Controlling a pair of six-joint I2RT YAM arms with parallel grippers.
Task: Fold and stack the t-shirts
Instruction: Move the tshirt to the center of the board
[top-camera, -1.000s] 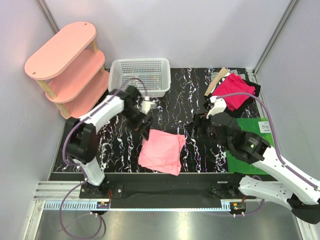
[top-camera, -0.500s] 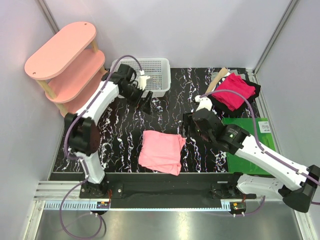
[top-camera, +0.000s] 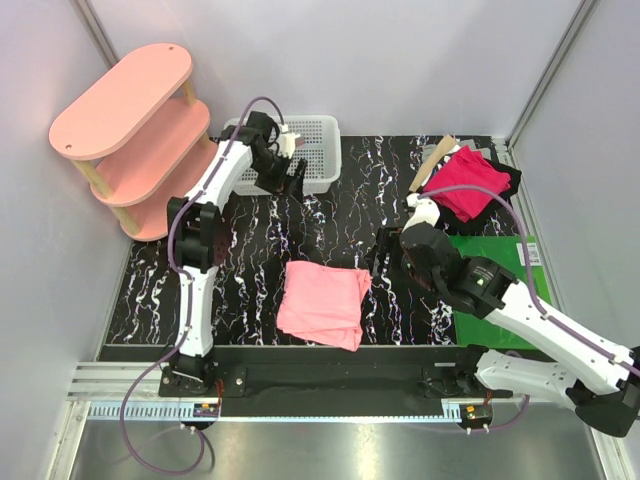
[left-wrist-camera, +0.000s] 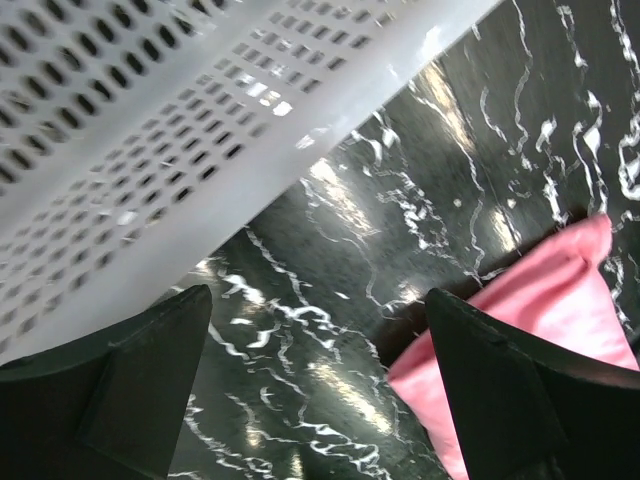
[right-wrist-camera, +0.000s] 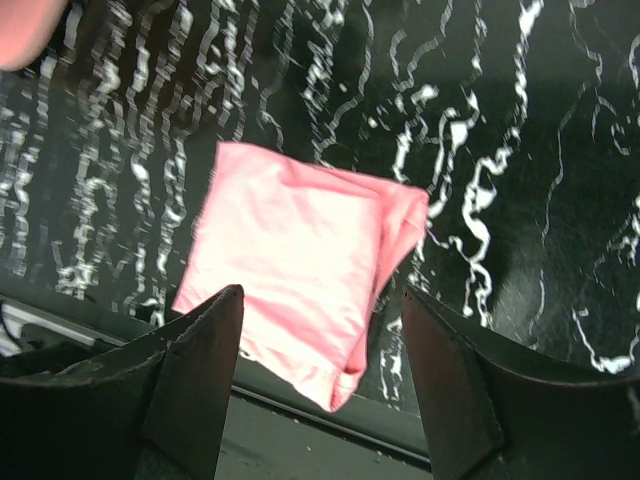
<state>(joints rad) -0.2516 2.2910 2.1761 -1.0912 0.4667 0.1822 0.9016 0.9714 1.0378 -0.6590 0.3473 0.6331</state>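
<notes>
Salmon-pink t-shirt (top-camera: 322, 303) folded near table (top-camera: 340, 200) edge | left pincer (top-camera: 294, 180) wide, empty | right pincer (top-camera: 382, 260) part open, empty

Left end effector (top-camera: 293, 178) spread wide, right end effector (top-camera: 381, 257) parted

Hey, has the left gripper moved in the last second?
Yes. The left gripper has swung away from the pink t-shirt, back toward the white basket.

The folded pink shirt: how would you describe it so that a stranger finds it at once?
Look at the black marbled table, then at the middle of its near edge. There a light salmon-pink shirt lies folded into a flat square. The other shirt, deep magenta-red, lies bunched at the far right corner.
</notes>
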